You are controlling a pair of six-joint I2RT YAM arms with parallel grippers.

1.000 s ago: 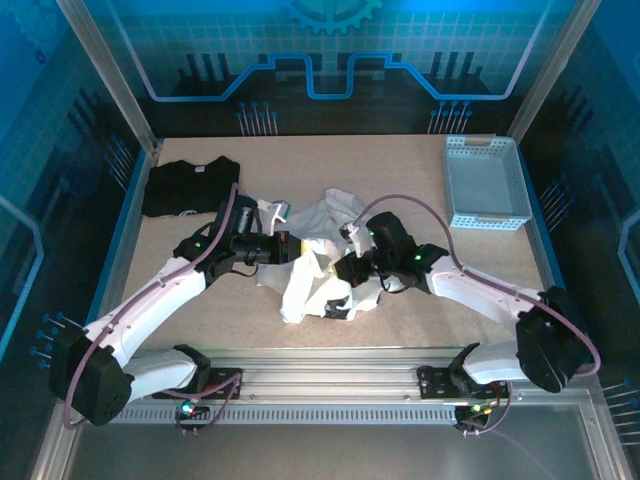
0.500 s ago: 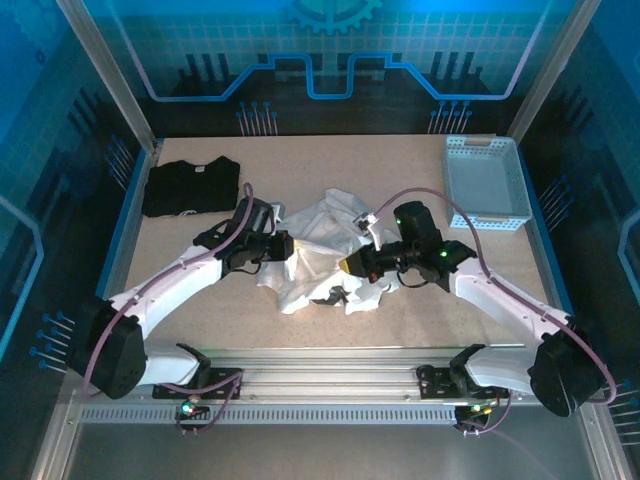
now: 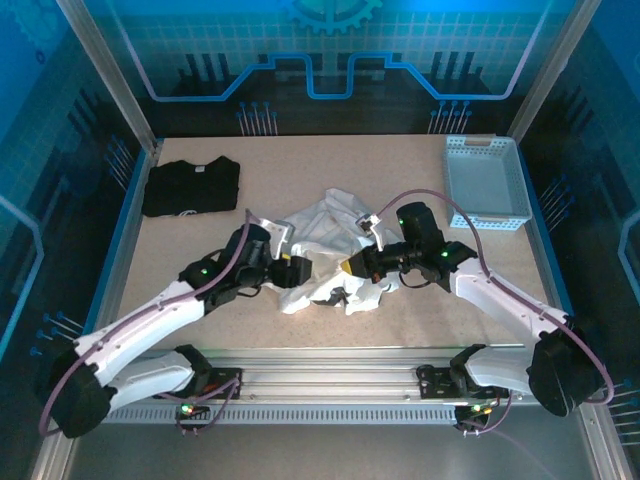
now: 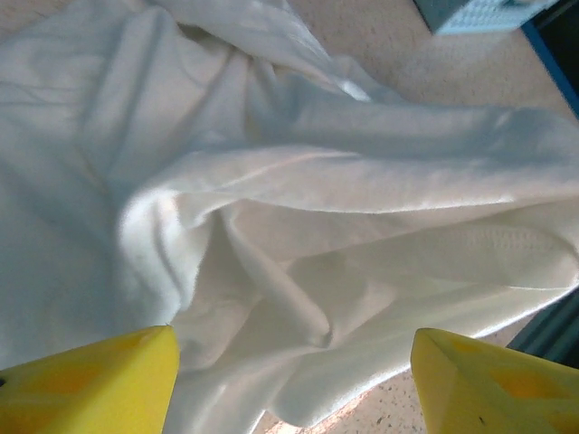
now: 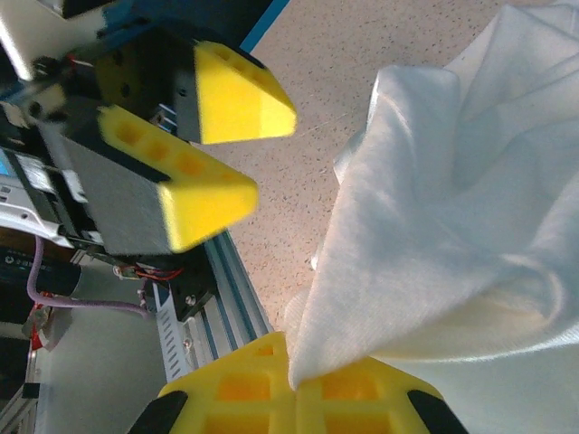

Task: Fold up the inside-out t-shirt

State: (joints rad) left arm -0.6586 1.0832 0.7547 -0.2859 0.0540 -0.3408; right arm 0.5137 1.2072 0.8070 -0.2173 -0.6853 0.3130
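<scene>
Inside-out t-shirt (image 3: 322, 226) lies crumpled at the centre of the table (image 3: 400, 165), nearer its front edge. Right gripper (image 5: 294, 387) is clamped on a fold of its fabric. Left gripper (image 4: 289, 380) stands with jaws spread at the garment's left side, holding nothing.

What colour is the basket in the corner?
Light blue. The basket shows best in the top view.

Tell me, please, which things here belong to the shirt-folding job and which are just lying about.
Job in hand:
- white t-shirt, crumpled
- right hand, pinching the shirt
- left hand, open

Lying about:
- black folded t-shirt
- pale blue basket
</scene>
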